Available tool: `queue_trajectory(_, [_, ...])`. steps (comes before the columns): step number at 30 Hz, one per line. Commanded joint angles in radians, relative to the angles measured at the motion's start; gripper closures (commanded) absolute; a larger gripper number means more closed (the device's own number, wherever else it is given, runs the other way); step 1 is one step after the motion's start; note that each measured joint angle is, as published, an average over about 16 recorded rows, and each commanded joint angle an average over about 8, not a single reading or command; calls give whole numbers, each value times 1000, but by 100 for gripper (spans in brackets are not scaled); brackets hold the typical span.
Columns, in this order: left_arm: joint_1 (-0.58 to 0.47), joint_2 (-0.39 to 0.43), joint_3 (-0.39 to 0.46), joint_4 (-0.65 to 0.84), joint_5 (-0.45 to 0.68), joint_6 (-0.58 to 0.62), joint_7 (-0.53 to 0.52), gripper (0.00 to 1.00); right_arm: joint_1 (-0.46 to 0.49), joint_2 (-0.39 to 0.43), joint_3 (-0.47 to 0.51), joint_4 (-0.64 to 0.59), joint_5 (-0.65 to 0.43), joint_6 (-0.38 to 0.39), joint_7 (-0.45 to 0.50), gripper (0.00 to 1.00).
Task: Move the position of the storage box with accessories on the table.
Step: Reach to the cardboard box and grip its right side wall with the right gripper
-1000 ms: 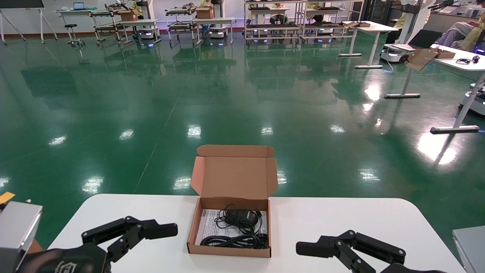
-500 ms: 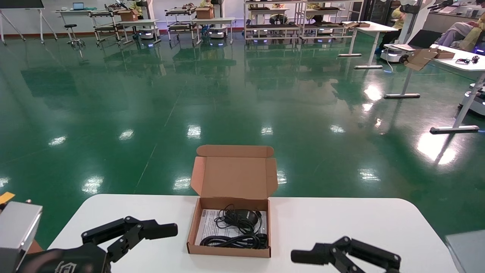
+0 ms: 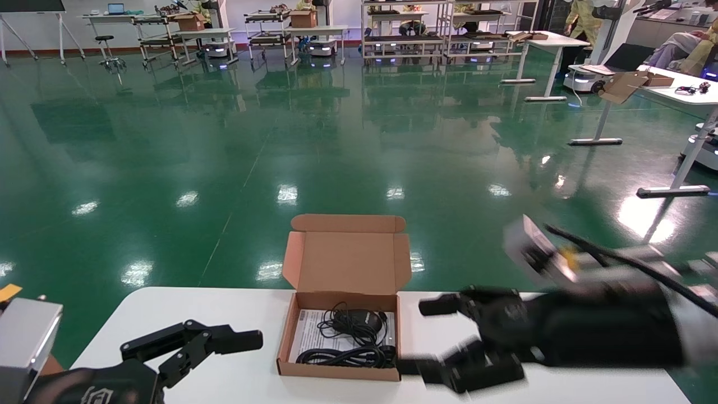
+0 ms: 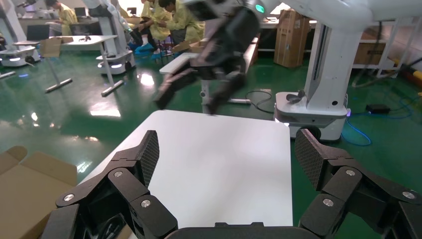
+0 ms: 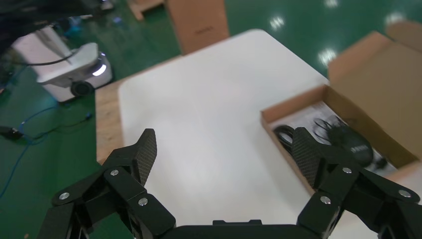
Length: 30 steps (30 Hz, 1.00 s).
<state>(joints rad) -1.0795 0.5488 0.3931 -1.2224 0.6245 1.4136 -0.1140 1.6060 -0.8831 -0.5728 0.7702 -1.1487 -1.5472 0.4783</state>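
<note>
Since a moment ago, your right gripper [image 3: 429, 336] has swung down from the near right edge of the counter [image 3: 190, 306] and in toward the storage box [image 3: 341, 331]. It now hangs just beside the box's right wall, with its fingers spread wide: one fingertip reaches out level with the far end of that wall, the other sits near the box's near right corner. You cannot tell from the head view whether the lower finger touches the cardboard.

The box itself has not shifted. It sits in the middle of the counter, lid flap standing upright at the far side. Inside you can see the black mouse [image 3: 364, 320] with its coiled cable [image 3: 345, 354], lying on the white printed sheet [image 3: 305, 331].

Your left gripper [image 3: 224, 341] has stayed parked at the near left of the counter, fingers apart, well clear of the box.
</note>
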Motion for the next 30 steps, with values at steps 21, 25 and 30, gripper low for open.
queue_trajectory(21, [0,0,0,0,0,0,0,0,113,-196,-55,-554,-112,213,54,0])
queue_trajectory(25, [0,0,0,0,0,0,0,0,142,-215,-81,-581,-153,248,91,0])
queue_trajectory(30, [0,0,0,0,0,0,0,0,174,-273,-108,-642,-195,313,169,0])
